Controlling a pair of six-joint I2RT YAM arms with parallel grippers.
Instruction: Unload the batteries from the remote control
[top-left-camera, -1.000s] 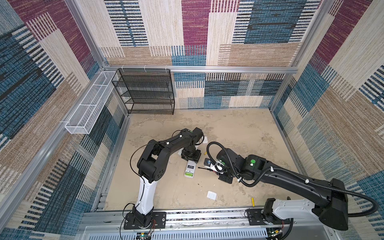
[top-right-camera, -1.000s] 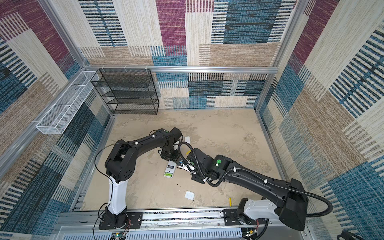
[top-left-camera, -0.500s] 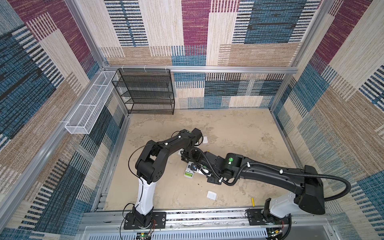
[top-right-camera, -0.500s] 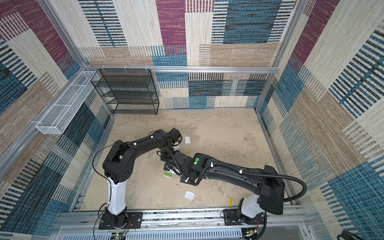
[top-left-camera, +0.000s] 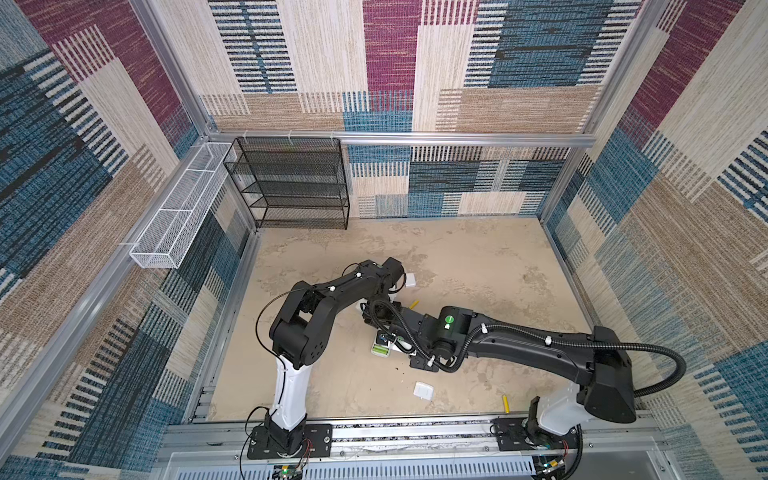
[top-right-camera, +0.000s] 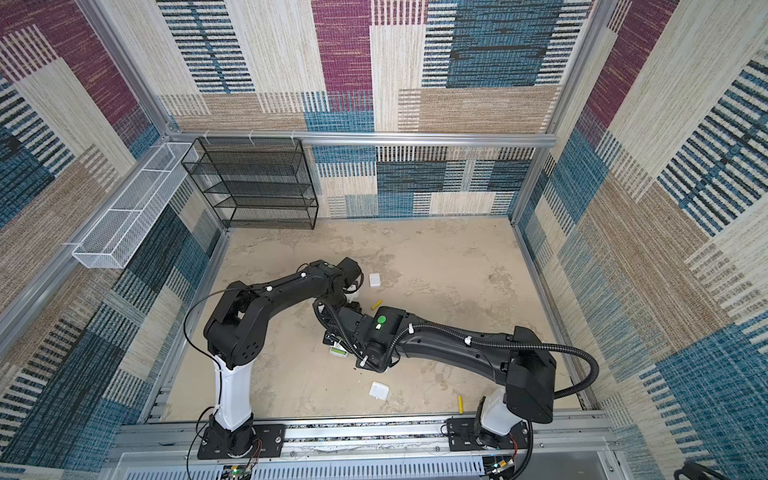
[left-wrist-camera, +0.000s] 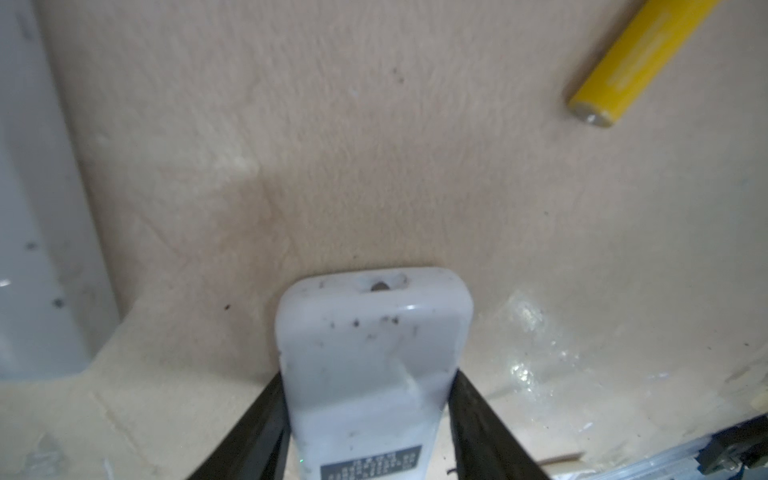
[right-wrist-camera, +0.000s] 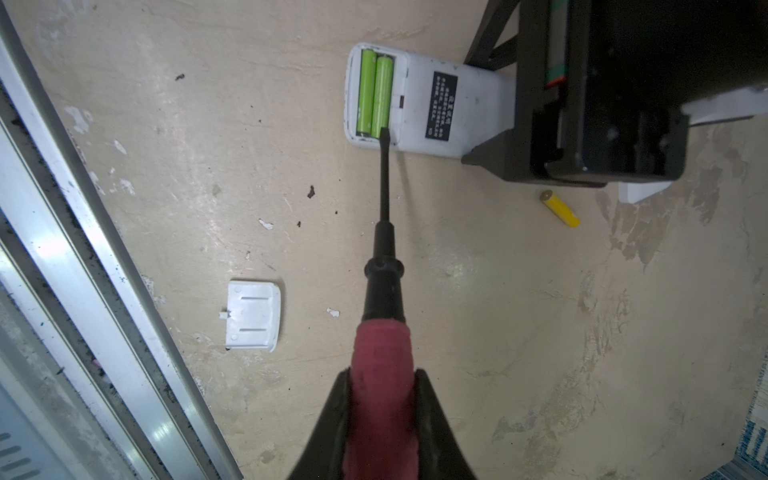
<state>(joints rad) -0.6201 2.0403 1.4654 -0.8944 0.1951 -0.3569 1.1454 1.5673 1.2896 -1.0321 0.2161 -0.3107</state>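
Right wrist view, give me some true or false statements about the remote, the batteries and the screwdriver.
Two green batteries sit in the remote: true.
The right gripper is empty: false, its fingers clamp the screwdriver's red handle.
The cover is fitted on the remote: false, it lies apart on the table.
A yellow battery lies loose on the table: true.
The left gripper grips the remote: true.
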